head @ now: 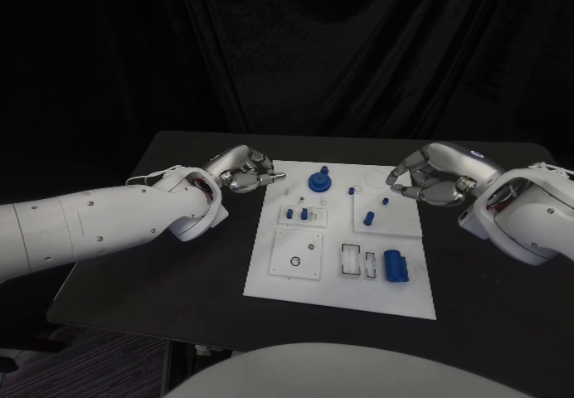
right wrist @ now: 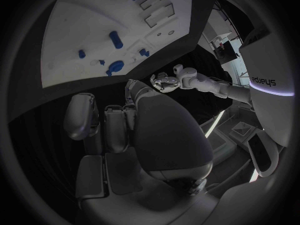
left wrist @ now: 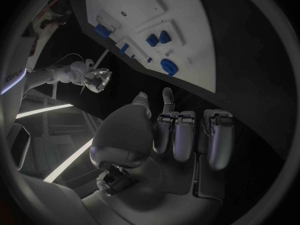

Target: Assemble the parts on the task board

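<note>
Silver left hand [head: 245, 172] I see hovering off the task board's [head: 275, 278] left edge, fingers curled, seemingly empty (poor view). Blue parts [head: 396, 267] sit mid-counter on it. Right hand [head: 427, 178] likewise curled, nothing held.

The only readable text is the brand word "sharpa", printed on the robot's white body at the rim of the right wrist view. It stands upside down. The task board [head: 338, 286] carries no legible text.
</note>
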You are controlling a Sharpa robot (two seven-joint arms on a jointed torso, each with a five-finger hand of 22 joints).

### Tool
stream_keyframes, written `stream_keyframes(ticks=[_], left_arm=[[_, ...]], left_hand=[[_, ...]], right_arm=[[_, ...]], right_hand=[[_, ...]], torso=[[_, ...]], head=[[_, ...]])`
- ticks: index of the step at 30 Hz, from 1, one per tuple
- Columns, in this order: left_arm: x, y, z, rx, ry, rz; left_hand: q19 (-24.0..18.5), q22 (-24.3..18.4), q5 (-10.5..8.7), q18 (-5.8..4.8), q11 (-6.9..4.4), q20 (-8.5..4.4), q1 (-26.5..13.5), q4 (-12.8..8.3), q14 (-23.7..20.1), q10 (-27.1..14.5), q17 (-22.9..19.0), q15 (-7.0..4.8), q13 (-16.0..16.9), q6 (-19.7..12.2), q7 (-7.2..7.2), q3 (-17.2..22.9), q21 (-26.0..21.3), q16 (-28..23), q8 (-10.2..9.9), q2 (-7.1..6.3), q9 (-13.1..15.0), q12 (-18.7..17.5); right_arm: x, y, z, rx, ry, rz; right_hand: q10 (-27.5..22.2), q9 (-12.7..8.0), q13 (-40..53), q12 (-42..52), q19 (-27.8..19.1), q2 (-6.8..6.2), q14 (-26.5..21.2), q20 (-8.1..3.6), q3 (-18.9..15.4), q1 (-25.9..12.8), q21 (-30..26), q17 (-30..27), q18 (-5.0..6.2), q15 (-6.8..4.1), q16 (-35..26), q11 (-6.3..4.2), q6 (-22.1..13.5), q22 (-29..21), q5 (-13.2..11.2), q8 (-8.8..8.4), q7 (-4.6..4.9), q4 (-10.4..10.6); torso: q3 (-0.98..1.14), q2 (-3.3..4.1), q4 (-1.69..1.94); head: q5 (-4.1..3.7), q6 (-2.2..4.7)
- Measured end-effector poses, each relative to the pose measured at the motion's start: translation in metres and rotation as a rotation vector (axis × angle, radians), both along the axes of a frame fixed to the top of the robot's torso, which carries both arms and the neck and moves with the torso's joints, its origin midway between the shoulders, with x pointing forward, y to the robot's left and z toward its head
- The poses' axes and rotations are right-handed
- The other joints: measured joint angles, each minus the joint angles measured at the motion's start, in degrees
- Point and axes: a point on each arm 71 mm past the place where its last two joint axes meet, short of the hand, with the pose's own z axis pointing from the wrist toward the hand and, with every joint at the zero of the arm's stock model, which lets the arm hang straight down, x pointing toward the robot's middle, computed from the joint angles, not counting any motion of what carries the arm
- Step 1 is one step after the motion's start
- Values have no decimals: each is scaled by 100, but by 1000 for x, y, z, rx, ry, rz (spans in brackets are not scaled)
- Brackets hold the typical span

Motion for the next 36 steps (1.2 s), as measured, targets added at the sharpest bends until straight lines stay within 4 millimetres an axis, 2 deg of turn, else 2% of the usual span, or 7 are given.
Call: stream_keyframes(ticks=[5,8,14,20,26,31,36], left_arm=[[0,3,4,-114,-25,-71],[-3,4,5,-201,-40,-128],[-12,8,2,-366,-24,-190],[-22,10,1,-477,20,-202],[-28,10,0,-532,57,-220],[-31,11,-1,-563,83,-229],[-34,11,-2,-590,106,-235]], left_hand=[[-1726,-401,100,303,176,182,522,14,-1215,-1411,-217,221,-85,-400,162,135,-1388,-756,55,86,1,-1287],[-2523,-1179,197,301,369,365,835,117,-2495,-2653,-980,429,-184,-565,266,238,-2512,-1455,100,95,-163,-2172],[-3802,-2320,468,301,627,592,1267,246,-4492,-4349,-2421,738,-1366,-749,452,432,-4318,-2872,100,72,-762,-3704],[-4649,-3003,915,300,808,685,1711,264,-5711,-5267,-3830,970,-2758,-929,514,802,-5516,-4215,-26,-5,-1577,-4910],[-5374,-3427,1254,300,814,656,1912,279,-6589,-5940,-4920,1008,-3873,-1117,488,1149,-6329,-5243,-417,-121,-2454,-5700],[-5874,-3811,1369,300,713,665,1936,270,-7213,-6402,-5782,936,-4685,-1196,469,1375,-6927,-6109,-781,-144,-3208,-6108],[-6090,-4087,1471,300,710,756,1958,234,-7491,-6541,-6282,919,-5212,-1194,467,1492,-7294,-6518,-988,-167,-3738,-6173]], right_arm=[[15,-3,9,-9,-35,-23],[26,-4,10,-20,-49,-40],[45,4,8,-50,-64,-48],[55,16,-2,-122,-69,-37],[61,28,-14,-200,-70,-16],[61,37,-25,-241,-58,4],[59,40,-30,-266,-47,15]], right_hand=[[-539,23,-567,-527,-24,-13,0,-16,45,-13,-99,0,0,0,-41,13,0,0,0,-28,0,46],[-1105,28,-1058,-1043,-63,-43,0,23,111,16,-227,0,95,0,-90,49,0,0,6,-67,0,30],[-2617,35,-2581,-2610,-248,-204,-2,85,325,179,-632,-65,95,94,-289,147,-116,-1,22,-155,116,5],[-3230,-5,-3514,-3746,-423,-395,-141,217,470,153,-974,-188,183,250,-403,338,-464,-1,-83,-332,258,-17],[-3420,-46,-4269,-4532,-399,-522,-141,339,471,26,-975,-142,183,397,-332,528,-657,-1,-306,-377,246,-19],[-3419,-140,-4541,-4750,-368,-566,-112,369,422,-19,-907,-92,183,442,-264,527,-780,-1,-379,-410,245,-19],[-3429,-292,-4812,-4950,-368,-566,-149,410,358,-19,-907,-98,183,486,-262,578,-992,-1,-379,-410,273,-84]], torso=[[-2,3,0],[-4,15,5],[-18,47,44],[-98,154,136],[-166,251,207],[-252,367,289],[-305,433,336]], head=[[-18,0],[-62,0],[-178,0],[-361,0],[-467,0],[-570,0],[-641,0]])
